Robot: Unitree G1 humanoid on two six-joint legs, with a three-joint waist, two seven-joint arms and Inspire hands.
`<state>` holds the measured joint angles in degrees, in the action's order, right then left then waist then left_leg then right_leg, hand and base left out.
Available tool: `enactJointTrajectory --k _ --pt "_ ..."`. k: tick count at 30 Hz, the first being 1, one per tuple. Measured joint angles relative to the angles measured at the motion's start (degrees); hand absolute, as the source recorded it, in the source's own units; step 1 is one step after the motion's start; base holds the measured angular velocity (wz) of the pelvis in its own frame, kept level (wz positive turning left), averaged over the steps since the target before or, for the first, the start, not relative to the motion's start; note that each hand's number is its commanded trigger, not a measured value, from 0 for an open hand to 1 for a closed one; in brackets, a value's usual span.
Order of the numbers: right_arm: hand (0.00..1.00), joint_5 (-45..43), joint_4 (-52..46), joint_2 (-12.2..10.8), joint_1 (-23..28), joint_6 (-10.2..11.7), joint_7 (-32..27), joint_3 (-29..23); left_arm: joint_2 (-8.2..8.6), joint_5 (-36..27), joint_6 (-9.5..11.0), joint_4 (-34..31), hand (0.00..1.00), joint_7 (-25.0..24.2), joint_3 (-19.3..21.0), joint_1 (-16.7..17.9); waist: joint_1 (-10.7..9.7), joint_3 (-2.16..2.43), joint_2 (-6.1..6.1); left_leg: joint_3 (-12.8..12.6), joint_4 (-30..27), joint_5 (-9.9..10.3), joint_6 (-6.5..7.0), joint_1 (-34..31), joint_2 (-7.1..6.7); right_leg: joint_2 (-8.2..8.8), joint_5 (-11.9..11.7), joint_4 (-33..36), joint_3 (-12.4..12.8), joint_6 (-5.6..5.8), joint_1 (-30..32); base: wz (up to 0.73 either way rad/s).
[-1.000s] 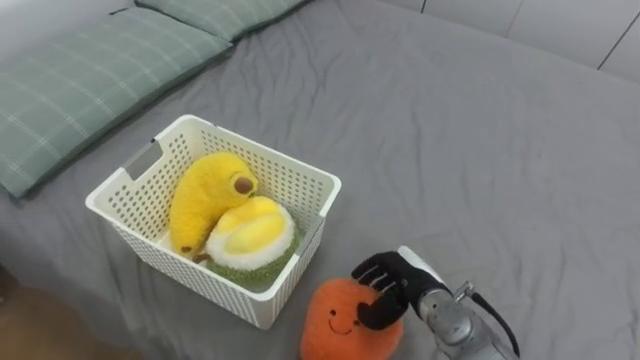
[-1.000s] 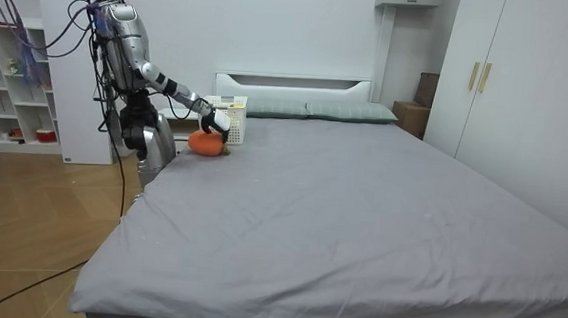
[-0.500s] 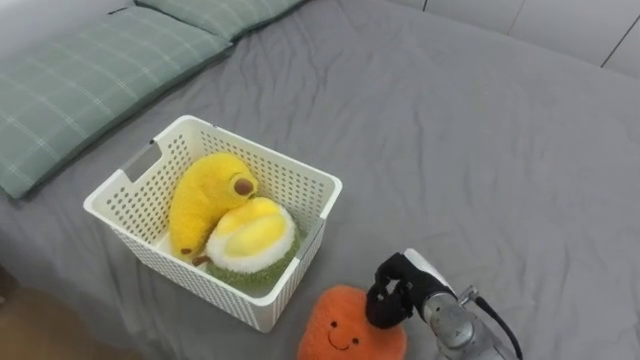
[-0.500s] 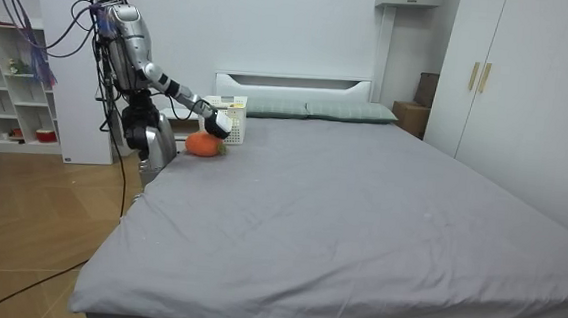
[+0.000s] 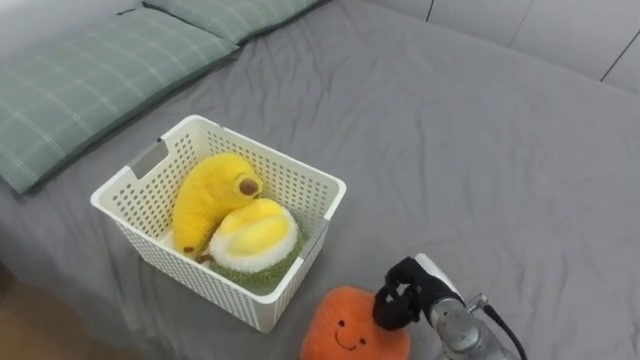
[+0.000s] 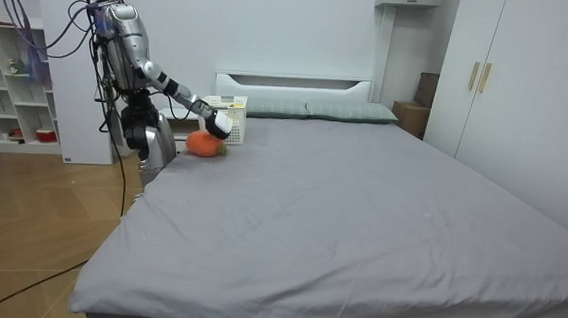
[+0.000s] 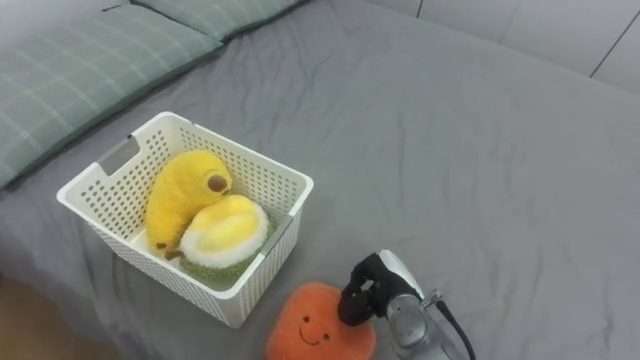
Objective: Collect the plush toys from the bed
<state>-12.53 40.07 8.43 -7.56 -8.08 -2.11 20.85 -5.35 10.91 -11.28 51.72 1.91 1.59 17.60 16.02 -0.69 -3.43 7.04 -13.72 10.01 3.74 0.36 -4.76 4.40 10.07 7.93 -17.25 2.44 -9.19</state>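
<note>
— Since you have the head cameras, where is the toy relative to the basket (image 5: 205, 285)?
— The orange toy (image 5: 345, 325) lies on the bed (image 5: 480, 150) just off the basket's near right corner, close to the bed's edge. It's roundish, so I see no long axis to line up on.
— And the hand?
— My right hand (image 5: 403, 296) sits on the side of the toy away from the basket, fingers curled shut on its upper edge. I judge that a shallow hold.
— So which way?
— Up, then across towards the basket. The rim stands between them.
— Is there room inside?
— A yellow banana toy (image 5: 205, 195) and a durian plush (image 5: 250, 232) fill most of it. Pillows (image 5: 90, 80) lie well beyond the basket.
</note>
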Motion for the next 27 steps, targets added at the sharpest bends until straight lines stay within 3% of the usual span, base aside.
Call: enactJointTrajectory --k 5,11,18,22,27 --pt "1.0 1.72 -0.35 0.59 0.0 0.03 -1.19 -0.2 -0.09 -0.01 0.23 -0.3 0.0 -0.23 0.01 -0.09 -0.21 -0.08 0.1 0.14 0.04 0.0 0.0 -0.04 -0.06 0.04 0.03 -0.06 -0.06 0.05 -0.01 0.0" --pt "1.0 2.4 -8.85 1.05 0.03 0.01 -2.11 -1.68 -0.49 0.05 0.04 0.1 0.0 -1.35 0.5 0.02 -2.32 -0.31 0.32 0.17 0.15 -0.02 0.01 0.13 -0.06 0.03 0.03 -0.12 -0.03 0.05 -0.04 -0.01" --pt "1.0 3.43 -17.92 1.85 0.04 0.73 -2.88 -6.66 -0.4 0.07 0.53 0.12 0.0 -1.23 1.74 -0.17 -3.49 -0.01 -0.19 -0.26 0.29 -0.02 0.01 0.25 0.13 -0.14 0.02 0.08 1.01 0.05 0.14 -0.03" --pt "1.0 3.09 -22.06 3.66 0.04 1.15 -3.21 -7.0 -0.55 0.09 1.44 0.17 0.0 -1.23 2.23 -0.78 -3.71 0.23 -0.55 -0.59 0.33 -0.01 0.0 0.37 0.24 -0.21 -0.04 0.25 1.5 0.04 0.23 -0.04" --pt "1.0 3.1 -26.63 4.03 0.02 1.02 -3.37 -7.46 -0.67 0.0 1.47 0.19 0.0 -1.23 3.1 -1.41 -3.9 0.22 -0.5 -0.82 0.32 -0.02 0.01 0.49 0.32 -0.19 -0.06 0.69 1.61 0.04 0.43 -0.01"
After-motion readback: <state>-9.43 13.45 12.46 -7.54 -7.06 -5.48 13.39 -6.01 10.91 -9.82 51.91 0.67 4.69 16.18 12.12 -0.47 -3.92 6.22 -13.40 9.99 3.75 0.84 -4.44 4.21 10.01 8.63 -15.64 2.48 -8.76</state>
